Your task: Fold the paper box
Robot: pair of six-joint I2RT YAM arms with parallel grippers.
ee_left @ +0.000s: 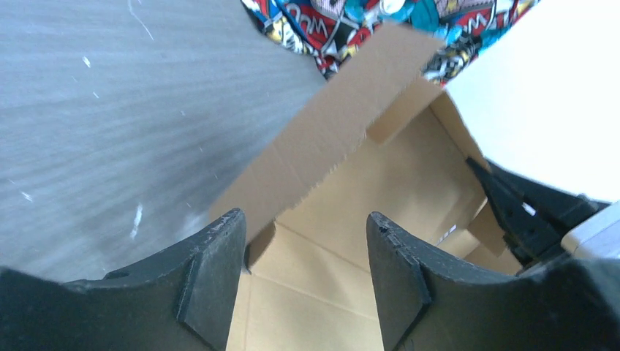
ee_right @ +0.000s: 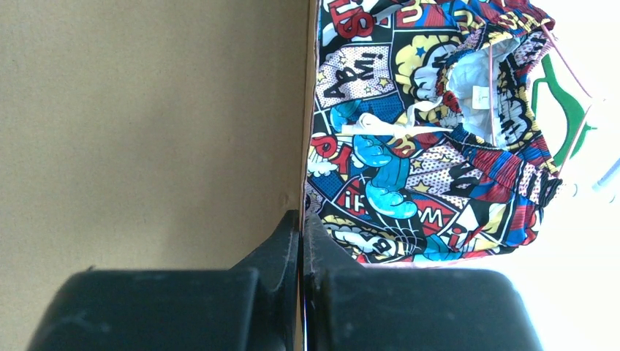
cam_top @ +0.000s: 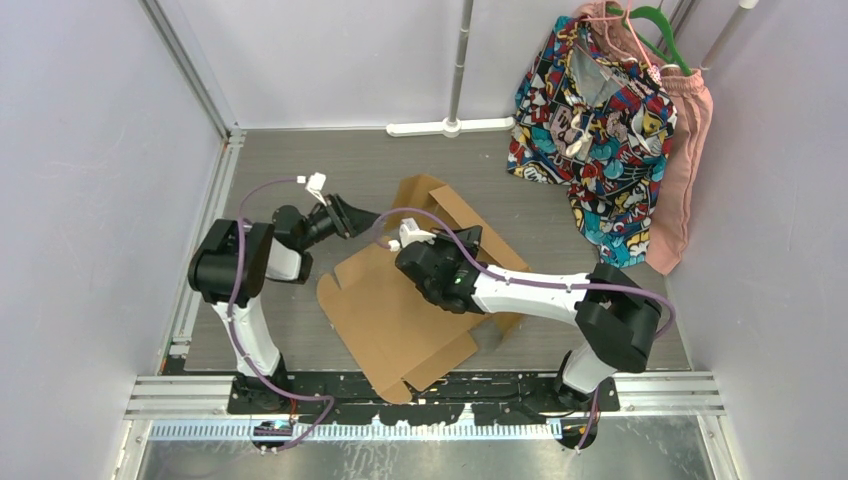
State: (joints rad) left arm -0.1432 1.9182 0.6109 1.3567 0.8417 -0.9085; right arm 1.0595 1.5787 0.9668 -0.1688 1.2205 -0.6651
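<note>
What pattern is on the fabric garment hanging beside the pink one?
The fabric garment bears a multicoloured comic-book print, clearest in the right wrist view.

One paper box (cam_top: 390, 320), two end effectors (left end effector (cam_top: 372, 220), right end effector (cam_top: 468, 241)), one comic-print garment (cam_top: 600, 130), one pink garment (cam_top: 686, 170) and one green hanger (cam_top: 662, 24) are counted.

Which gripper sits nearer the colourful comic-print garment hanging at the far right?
Right. The right gripper, shut beside a panel of the brown cardboard paper box, points toward the comic-print garment; the left gripper, open at the box's left side, lies farther away.
</note>
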